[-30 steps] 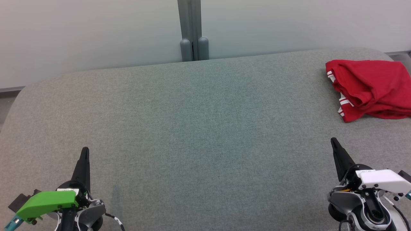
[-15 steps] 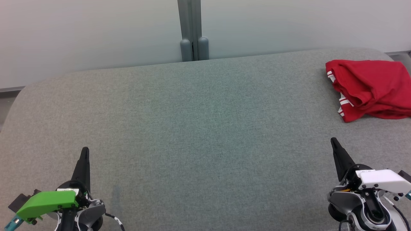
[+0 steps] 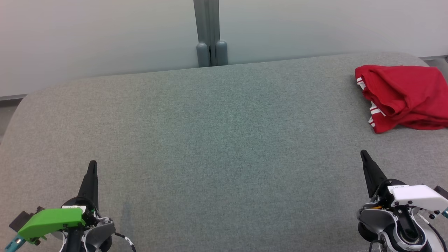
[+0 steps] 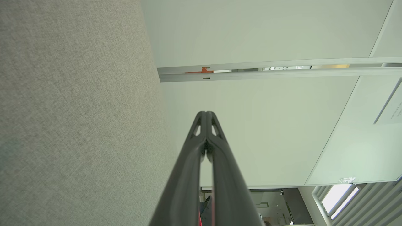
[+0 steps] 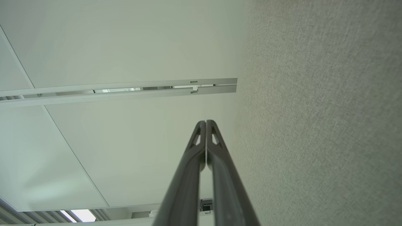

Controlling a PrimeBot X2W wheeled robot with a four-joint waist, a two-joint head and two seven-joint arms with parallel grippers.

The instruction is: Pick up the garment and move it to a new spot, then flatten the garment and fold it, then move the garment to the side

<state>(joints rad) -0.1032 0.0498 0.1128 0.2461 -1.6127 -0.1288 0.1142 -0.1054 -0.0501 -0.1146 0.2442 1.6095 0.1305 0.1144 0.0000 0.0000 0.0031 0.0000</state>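
A big gray cloth table (image 3: 210, 140) sits by a pale wall (image 3: 105, 35). A gray post (image 3: 209, 35) splits the wall.

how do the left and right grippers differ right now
The left gripper has a green cover at its base; the right gripper has a white cover. The left gripper is far from the red garment; the right gripper is much nearer, just below it in the head view. Both have their jaws shut, hold nothing and point up the grey surface.
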